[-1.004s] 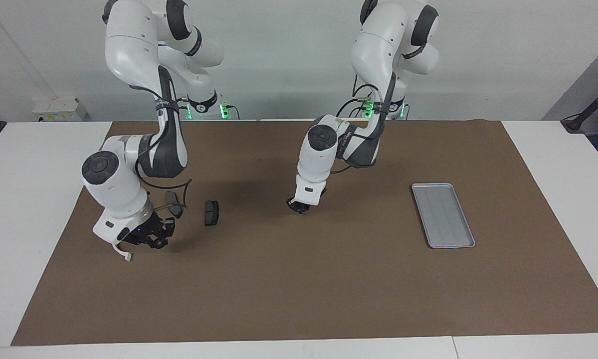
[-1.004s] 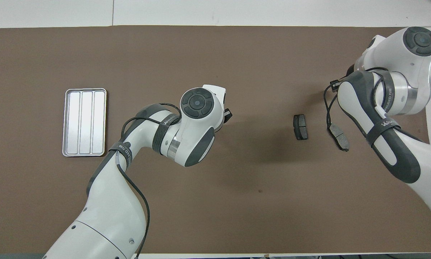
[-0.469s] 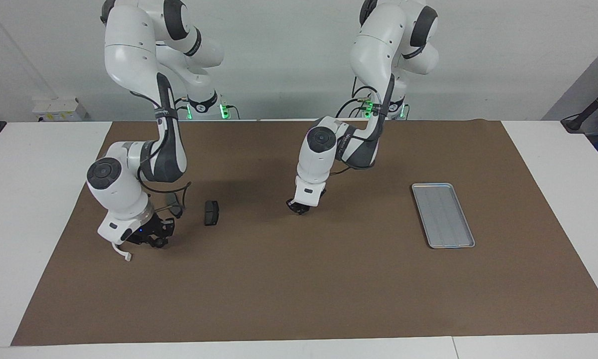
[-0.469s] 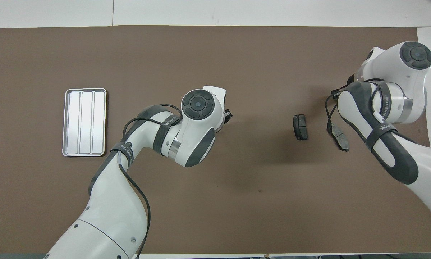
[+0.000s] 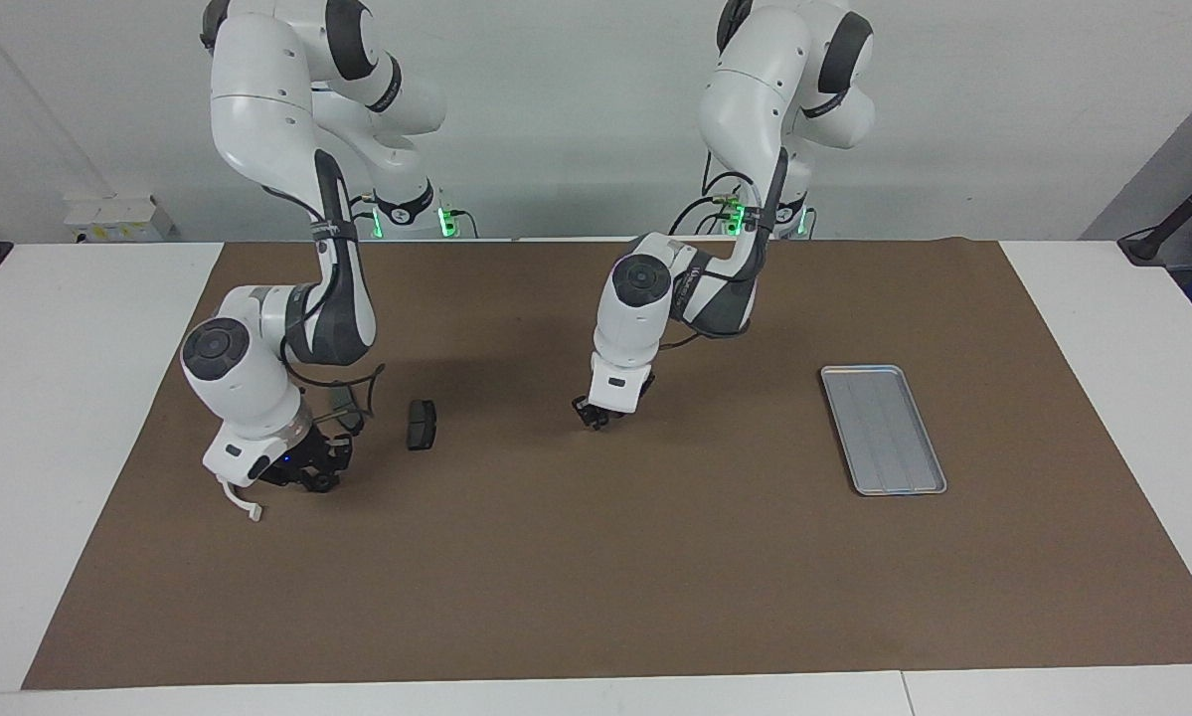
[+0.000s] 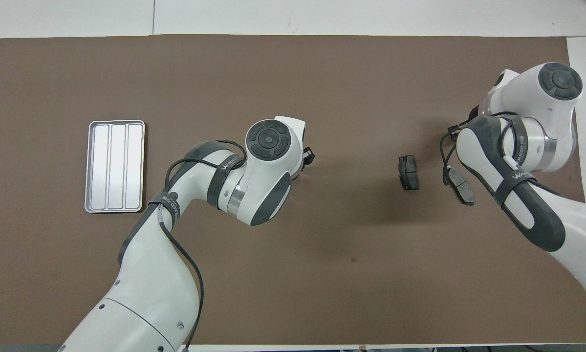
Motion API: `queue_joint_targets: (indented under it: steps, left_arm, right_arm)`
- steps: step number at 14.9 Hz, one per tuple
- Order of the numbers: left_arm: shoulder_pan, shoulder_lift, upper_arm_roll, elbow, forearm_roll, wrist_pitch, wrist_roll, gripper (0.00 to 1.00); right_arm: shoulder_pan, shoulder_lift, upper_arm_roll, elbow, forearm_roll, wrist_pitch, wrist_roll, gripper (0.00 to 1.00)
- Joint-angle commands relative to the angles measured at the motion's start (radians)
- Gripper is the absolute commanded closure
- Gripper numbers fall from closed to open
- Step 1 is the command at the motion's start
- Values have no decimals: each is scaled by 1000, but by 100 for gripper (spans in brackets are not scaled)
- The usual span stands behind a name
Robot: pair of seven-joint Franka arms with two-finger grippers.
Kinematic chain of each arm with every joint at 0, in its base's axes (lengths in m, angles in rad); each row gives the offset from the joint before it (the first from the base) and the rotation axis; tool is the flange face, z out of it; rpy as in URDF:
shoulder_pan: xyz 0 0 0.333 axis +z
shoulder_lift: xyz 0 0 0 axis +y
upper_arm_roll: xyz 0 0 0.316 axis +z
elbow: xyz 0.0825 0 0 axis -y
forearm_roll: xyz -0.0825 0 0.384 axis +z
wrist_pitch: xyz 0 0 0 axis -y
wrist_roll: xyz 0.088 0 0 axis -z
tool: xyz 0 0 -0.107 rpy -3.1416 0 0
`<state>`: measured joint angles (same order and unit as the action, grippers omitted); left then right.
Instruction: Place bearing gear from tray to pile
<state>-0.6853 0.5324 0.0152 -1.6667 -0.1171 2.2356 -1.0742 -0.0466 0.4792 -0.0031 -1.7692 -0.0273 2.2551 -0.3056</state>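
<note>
The silver-grey tray (image 5: pixel 884 430) lies toward the left arm's end of the mat and holds nothing; it also shows in the overhead view (image 6: pixel 115 166). No bearing gear shows in either view. The pile lies toward the right arm's end: one dark brake pad (image 5: pixel 422 425) (image 6: pixel 408 172), a second brake pad (image 5: pixel 343 402) (image 6: pixel 462 185) partly hidden by the right arm, and a white bracket (image 5: pixel 242 502) that sticks out from under the right hand. My right gripper (image 5: pixel 304 475) is low over the mat beside the bracket. My left gripper (image 5: pixel 594 417) (image 6: pixel 308 156) hangs low over the middle of the mat.
A brown mat (image 5: pixel 596 587) covers most of the white table (image 5: pixel 69 378). The right arm's elbow and cable hang over the second brake pad.
The right arm's elbow and hand have shifted a little, its wrist drawing back toward the robots. The left arm has barely moved. The pads and tray lie as before.
</note>
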Motion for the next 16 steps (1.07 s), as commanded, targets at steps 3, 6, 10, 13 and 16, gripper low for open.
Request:
queue_joint_targets:
  steps: [3, 6, 10, 13, 16]
  left_arm:
    - [-2, -29, 54, 47, 22, -91, -6, 0]
    - [24, -38, 57, 93, 20, -160, -4, 0]
    - [82, -118, 57, 85, 22, -218, 2, 0]
    - [150, -208, 55, 71, 22, -324, 77, 0]
    - [205, -278, 57, 68, 22, -445, 181, 0]
  right_arm:
    - [-16, -28, 15, -33, -9, 21, -6, 16]
    - [-10, -37, 17, -26, 1, 5, 13, 10]
    - [78, -122, 29, -19, 6, -49, 237, 10]
    - [212, -133, 29, 71, 1, -170, 484, 11]
    - [356, -132, 26, 106, -16, -216, 707, 12]
